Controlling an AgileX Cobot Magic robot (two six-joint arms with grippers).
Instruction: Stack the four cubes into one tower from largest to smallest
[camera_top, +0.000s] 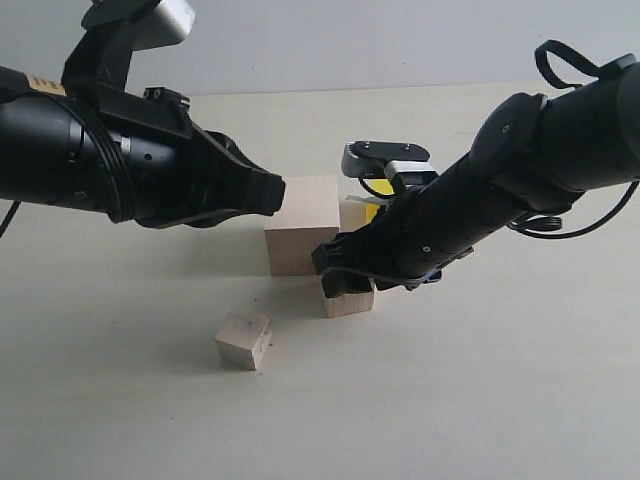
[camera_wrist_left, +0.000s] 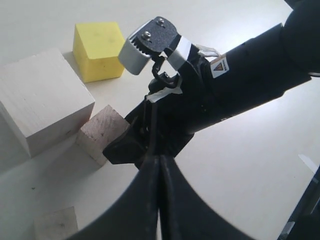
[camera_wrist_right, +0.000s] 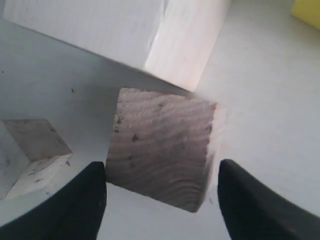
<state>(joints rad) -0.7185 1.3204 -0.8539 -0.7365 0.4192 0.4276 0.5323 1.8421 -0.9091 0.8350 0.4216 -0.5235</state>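
Note:
Four cubes sit on the pale table. The large wooden cube (camera_top: 300, 235) (camera_wrist_left: 42, 100) (camera_wrist_right: 125, 35) stands in the middle. The yellow cube (camera_wrist_left: 98, 50) (camera_top: 371, 212) (camera_wrist_right: 307, 12) lies behind it, mostly hidden by my right arm in the exterior view. The medium wooden cube (camera_top: 348, 298) (camera_wrist_left: 100, 132) (camera_wrist_right: 162, 150) rests beside the large one. My right gripper (camera_wrist_right: 162, 187) (camera_top: 340, 275) is open and straddles it, with a gap showing on at least one side. The small wooden cube (camera_top: 244, 338) (camera_wrist_left: 55, 222) (camera_wrist_right: 32, 152) lies apart, nearer the front. My left gripper (camera_wrist_left: 159, 160) (camera_top: 275, 195) hangs shut and empty above the large cube's left edge.
My right arm (camera_wrist_left: 235, 85) reaches across in front of the left wrist camera, close to the left gripper. Bare table (camera_top: 480, 400) spreads to the front and right of the cubes.

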